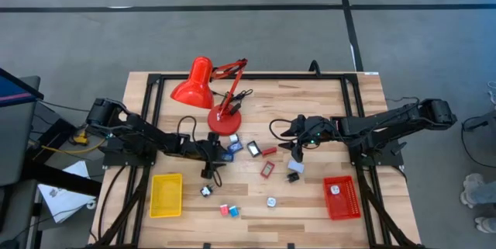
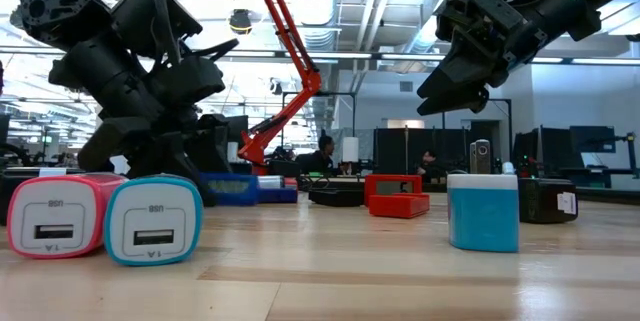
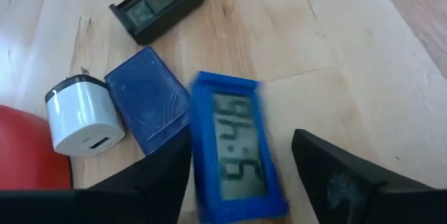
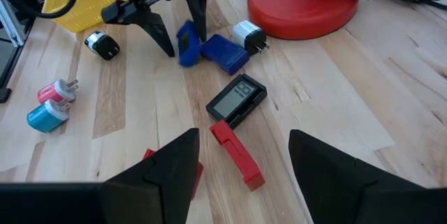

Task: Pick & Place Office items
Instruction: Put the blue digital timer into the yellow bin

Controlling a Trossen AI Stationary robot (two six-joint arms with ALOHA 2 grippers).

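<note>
My left gripper (image 3: 241, 182) is open and slants down at the table near the lamp's base. A blue digital clock (image 3: 234, 147), one of the office items, stands blurred between its fingers, display toward the wrist camera; the right wrist view shows the clock (image 4: 185, 42) low at the tabletop. Beside it lie a dark blue box (image 3: 150, 98), a white charger (image 3: 84, 116) and a black clock (image 3: 157, 4). My right gripper (image 4: 244, 172) hovers open above a red bar (image 4: 237, 155), with nothing between its fingers. My left gripper has one finger (image 3: 157, 178) right against the blue clock's long edge (image 3: 199, 154), and I cannot tell whether they touch. The other finger (image 3: 335, 175) stands clear of the opposite edge, with bare table between.
The red lamp's base (image 1: 225, 121) is just behind the left gripper. A yellow tray (image 1: 165, 195) sits front left, a red tray (image 1: 341, 197) front right. A black charger (image 1: 205, 191), pink and blue chargers (image 1: 229, 210) and more small items (image 1: 294, 170) lie scattered mid-table.
</note>
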